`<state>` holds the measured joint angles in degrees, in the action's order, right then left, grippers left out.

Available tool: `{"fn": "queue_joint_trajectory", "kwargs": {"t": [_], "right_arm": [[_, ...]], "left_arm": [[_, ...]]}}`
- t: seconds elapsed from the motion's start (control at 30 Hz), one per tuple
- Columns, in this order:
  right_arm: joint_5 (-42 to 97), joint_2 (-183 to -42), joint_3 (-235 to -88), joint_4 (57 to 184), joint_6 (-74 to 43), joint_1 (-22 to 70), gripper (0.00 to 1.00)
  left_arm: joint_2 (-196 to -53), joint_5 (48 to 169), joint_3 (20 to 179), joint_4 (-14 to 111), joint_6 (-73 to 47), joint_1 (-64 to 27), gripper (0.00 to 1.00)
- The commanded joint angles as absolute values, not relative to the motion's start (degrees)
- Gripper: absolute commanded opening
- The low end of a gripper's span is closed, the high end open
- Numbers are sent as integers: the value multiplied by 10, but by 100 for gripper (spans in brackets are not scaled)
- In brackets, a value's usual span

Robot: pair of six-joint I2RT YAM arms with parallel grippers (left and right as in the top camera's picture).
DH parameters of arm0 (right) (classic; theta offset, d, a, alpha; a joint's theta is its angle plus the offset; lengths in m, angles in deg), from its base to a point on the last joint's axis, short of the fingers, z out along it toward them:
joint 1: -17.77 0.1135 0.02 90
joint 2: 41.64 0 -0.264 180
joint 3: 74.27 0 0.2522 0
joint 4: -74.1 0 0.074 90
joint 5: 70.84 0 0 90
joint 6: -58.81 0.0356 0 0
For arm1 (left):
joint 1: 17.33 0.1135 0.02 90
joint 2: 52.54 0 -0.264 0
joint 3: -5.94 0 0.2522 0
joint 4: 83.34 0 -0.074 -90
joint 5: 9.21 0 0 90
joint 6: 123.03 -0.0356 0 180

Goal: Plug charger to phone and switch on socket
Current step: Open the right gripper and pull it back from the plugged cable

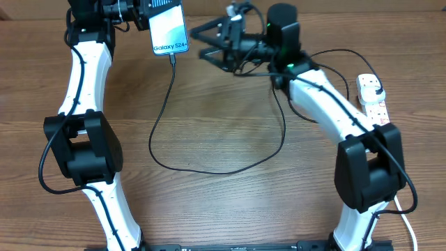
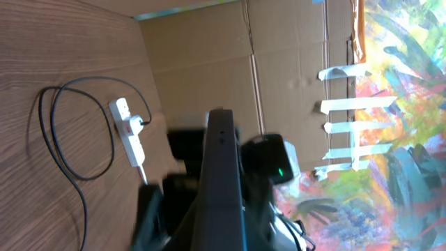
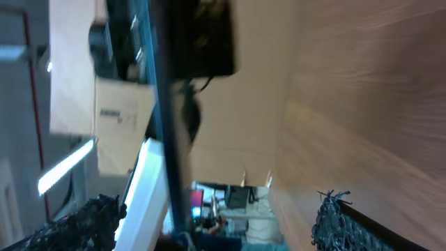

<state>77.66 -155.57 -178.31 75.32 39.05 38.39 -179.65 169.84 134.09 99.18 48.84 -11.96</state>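
Note:
My left gripper [image 1: 141,12] is shut on the phone [image 1: 169,28] and holds it up a little left of centre, its light-blue screen facing the overhead camera. The phone shows edge-on as a dark slab in the left wrist view [image 2: 221,174], between my left gripper's jaws [image 2: 212,226]. The charger cable [image 1: 162,150] meets the phone's lower edge and loops across the table toward the socket [image 1: 371,97], a white power strip at the right edge; it also shows in the left wrist view [image 2: 129,132]. My right gripper [image 1: 207,43] is open and empty just right of the phone, and its fingers [image 3: 216,213] are spread wide.
Cardboard walls [image 2: 209,63] stand behind the table. The right arm [image 1: 327,104] crosses over part of the cable near the power strip. The strip's white cord [image 1: 408,223] runs down the right edge.

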Motion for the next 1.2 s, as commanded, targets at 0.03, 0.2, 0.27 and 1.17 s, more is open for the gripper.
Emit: {"fn": "queue_joint_trajectory", "kwargs": {"t": [0.03,0.2,0.27,1.17], "right_arm": [[768,-1539,-1796,847,326,340,91],[687,-1539,-1796,1073,213,318,91],[644,-1539,-1796,1151,171,317,91],[321,-1539,-1796,1466,53,315,85]], "left_arm": [[-1774,1708,1351,994,477,-120,4],[-1774,1703,1350,994,473,-122,4],[-1774,1704,1350,994,460,-124,4],[-1775,1338,1348,251,-145,-204,4]]}}
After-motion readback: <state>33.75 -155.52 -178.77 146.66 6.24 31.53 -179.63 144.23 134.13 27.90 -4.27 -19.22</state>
